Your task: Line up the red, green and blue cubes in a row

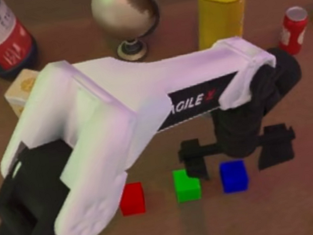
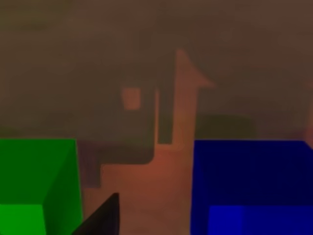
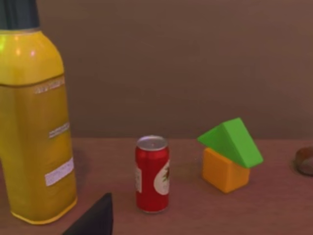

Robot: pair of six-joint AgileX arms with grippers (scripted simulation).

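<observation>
Straddling blue cube (image 1: 233,175), left claw (image 1: 237,152) open.

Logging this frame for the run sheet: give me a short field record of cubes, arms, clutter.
row: small plain red cube, green cube, blue cube, left to right, apart, near table edge
left tool: open, astride the blue cube, holding nothing
right arm: not in top view; its wrist view shows the far clutter
clutter: yellow plastic bottle, red drink can, orange block with green wedge on top, metallic globe
</observation>
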